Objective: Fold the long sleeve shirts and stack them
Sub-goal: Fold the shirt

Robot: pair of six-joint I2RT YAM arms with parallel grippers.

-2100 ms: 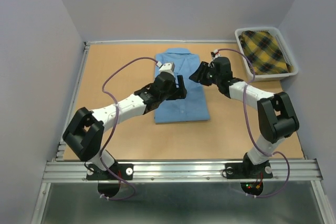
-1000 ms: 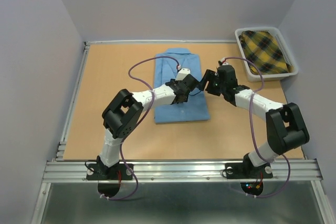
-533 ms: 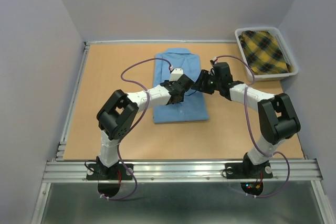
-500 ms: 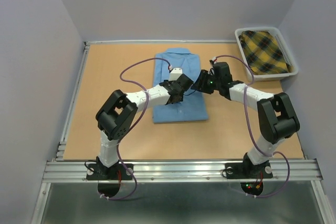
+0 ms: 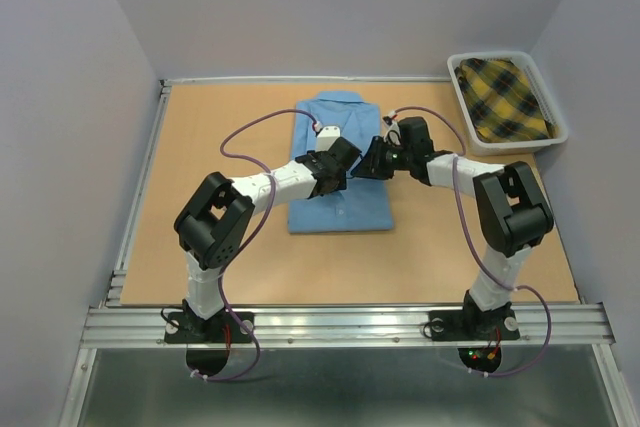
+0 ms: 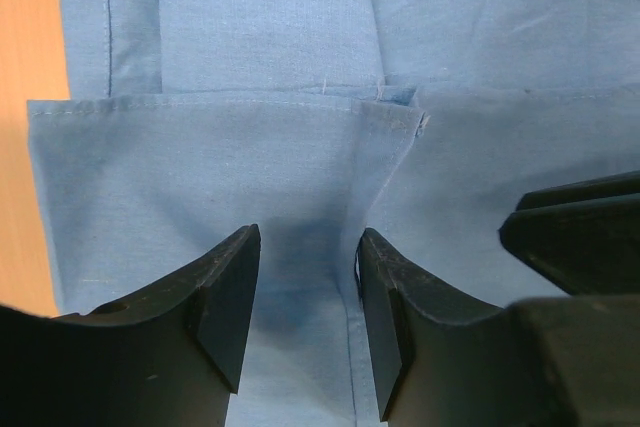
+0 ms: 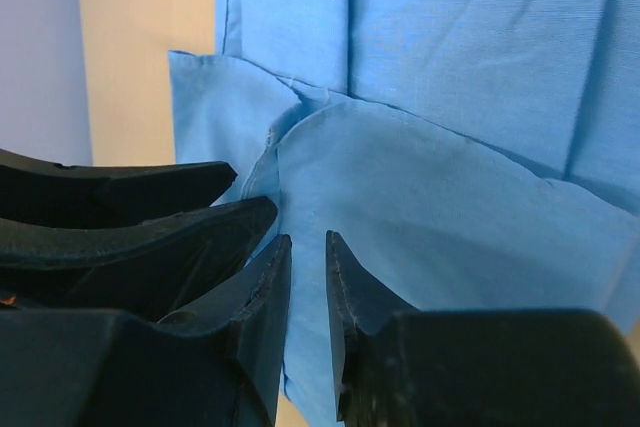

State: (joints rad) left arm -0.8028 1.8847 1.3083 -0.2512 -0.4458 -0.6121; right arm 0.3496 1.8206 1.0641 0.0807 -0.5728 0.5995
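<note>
On the table (image 5: 220, 137), seen from above, the light blue shirt (image 5: 340, 209) lies folded flat, the left gripper (image 5: 342, 169) and right gripper (image 5: 365, 167) close together over its middle; at the left wrist, the jaws stand apart above a folded hem; at the right wrist, the fingers (image 7: 250, 307) are nearly together at a fold's edge, and I cannot tell whether they grip it.

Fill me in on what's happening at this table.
The robot is working on a light blue shirt lying partly folded on the wooden table. Both grippers are low over its middle. The left gripper has its jaws apart above a folded edge. The right gripper has its jaws nearly together, and whether they pinch cloth is unclear. A plaid garment sits in the white bin at far right.
</note>
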